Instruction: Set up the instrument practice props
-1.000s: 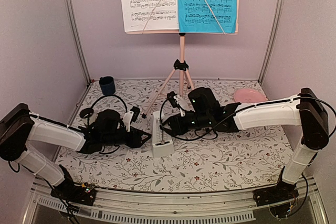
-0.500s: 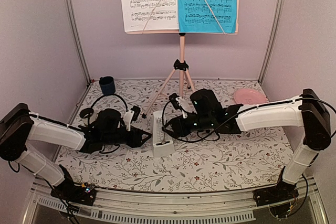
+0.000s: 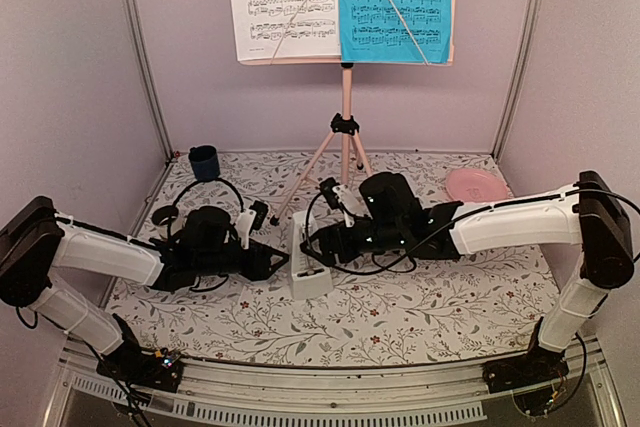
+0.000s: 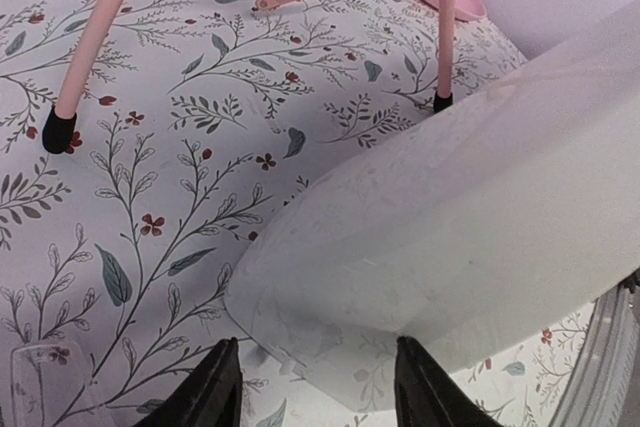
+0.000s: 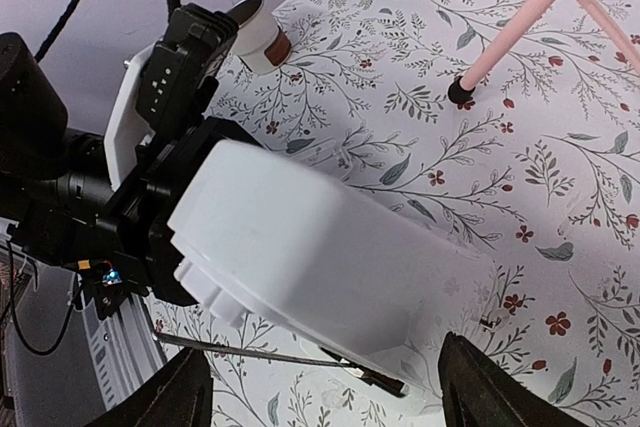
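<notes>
The pink music stand (image 3: 346, 127) rises at the back, with the white sheet (image 3: 280, 2) and the blue sheet (image 3: 395, 2) side by side on its desk. The white metronome (image 3: 308, 272) sits low over the floral cloth between both arms. My left gripper (image 3: 283, 263) is part open beside its left side, and the body fills the left wrist view (image 4: 470, 237) between the fingertips (image 4: 215, 392). My right gripper (image 3: 308, 243) stands open, its fingers (image 5: 185, 392) wide on either side of the metronome (image 5: 320, 247) without touching it. The thin pendulum rod (image 5: 260, 352) pokes out below the body.
A dark blue cup (image 3: 204, 162) stands at the back left corner and a pink plate (image 3: 475, 184) lies at the back right. The stand's pink legs (image 4: 95, 42) splay over the cloth just behind the grippers. Walls close in on three sides.
The right gripper's jaws have spread wide off the metronome, and that arm has edged slightly left. The left arm and the metronome have stayed put.
</notes>
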Controlling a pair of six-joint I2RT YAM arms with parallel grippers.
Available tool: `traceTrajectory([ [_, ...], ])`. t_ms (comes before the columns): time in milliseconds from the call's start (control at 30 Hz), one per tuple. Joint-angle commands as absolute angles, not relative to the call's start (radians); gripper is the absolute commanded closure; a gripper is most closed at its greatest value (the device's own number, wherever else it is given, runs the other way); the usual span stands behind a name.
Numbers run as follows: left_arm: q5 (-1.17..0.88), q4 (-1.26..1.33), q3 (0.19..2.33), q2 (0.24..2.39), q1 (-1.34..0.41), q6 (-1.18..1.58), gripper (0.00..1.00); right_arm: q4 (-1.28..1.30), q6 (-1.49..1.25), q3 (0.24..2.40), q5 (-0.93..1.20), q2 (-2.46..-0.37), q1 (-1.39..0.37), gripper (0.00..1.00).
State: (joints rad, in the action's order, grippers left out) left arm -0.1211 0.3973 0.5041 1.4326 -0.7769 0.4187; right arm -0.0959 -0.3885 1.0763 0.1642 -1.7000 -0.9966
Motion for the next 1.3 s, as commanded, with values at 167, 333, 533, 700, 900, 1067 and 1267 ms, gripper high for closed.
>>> traceTrajectory([
  [167, -0.113, 0.4, 0.523, 1.427, -0.789, 0.403, 0.46, -0.06, -0.42, 1.107, 0.041, -1.669, -1.004, 0.21],
  [333, -0.111, 0.398, 0.526, 1.426, -0.789, 0.402, 0.46, -0.043, -0.426, 1.096, -0.006, -1.647, -1.001, 0.24],
  [533, -0.104, 0.386, 0.528, 1.419, -0.789, 0.393, 0.46, -0.04, -0.429, 1.06, -0.017, -1.604, -0.976, 0.26],
  [700, -0.093, 0.376, 0.528, 1.413, -0.787, 0.382, 0.45, -0.037, -0.425, 1.017, -0.01, -1.571, -0.944, 0.26],
  [900, -0.084, 0.356, 0.531, 1.393, -0.779, 0.373, 0.45, -0.033, -0.417, 0.951, 0.006, -1.538, -0.89, 0.26],
  [1067, -0.092, 0.322, 0.525, 1.343, -0.745, 0.368, 0.44, -0.004, -0.402, 0.879, 0.02, -1.488, -0.808, 0.26],
  [1267, -0.117, 0.245, 0.499, 1.206, -0.618, 0.36, 0.43, 0.032, -0.374, 0.798, 0.079, -1.286, -0.636, 0.23],
])
